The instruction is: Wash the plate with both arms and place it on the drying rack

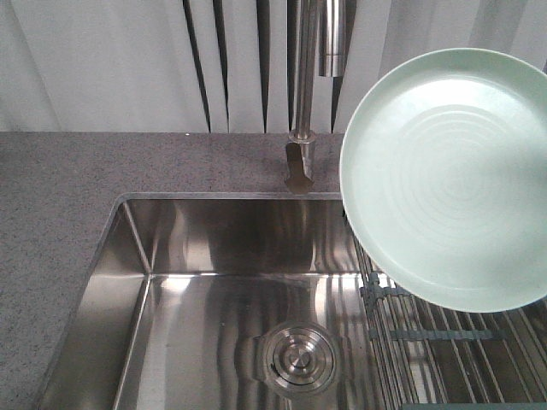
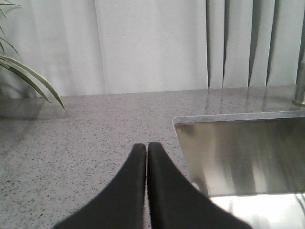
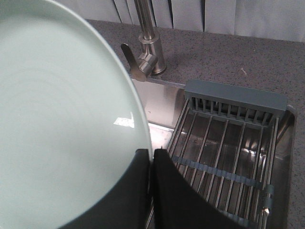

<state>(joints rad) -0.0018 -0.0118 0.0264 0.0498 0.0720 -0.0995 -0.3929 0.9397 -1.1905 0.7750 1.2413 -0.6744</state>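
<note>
The right gripper (image 3: 152, 164) is pinching the plate (image 3: 62, 119) by its rim, fingers closed tight with the edge caught between them, one in front of the mint face and one behind. It is holding the plate up in the air, tilted so the ringed face is looking back towards the front view. Straight beneath the plate's lower edge, the drying rack (image 1: 444, 342) is sitting across the right end of the sink (image 1: 214, 248), its wire bars running away towards the grey-blue end frame. The tap (image 1: 303, 102) is standing just left of the plate, near its rim. The left gripper (image 2: 146, 157) is hanging over the countertop (image 2: 86, 138) by the sink's left side, fingers pressed together and carrying nothing, well apart from the plate. So the right arm is doing the holding, and I'd say the rack is simply a lowering away.
</note>
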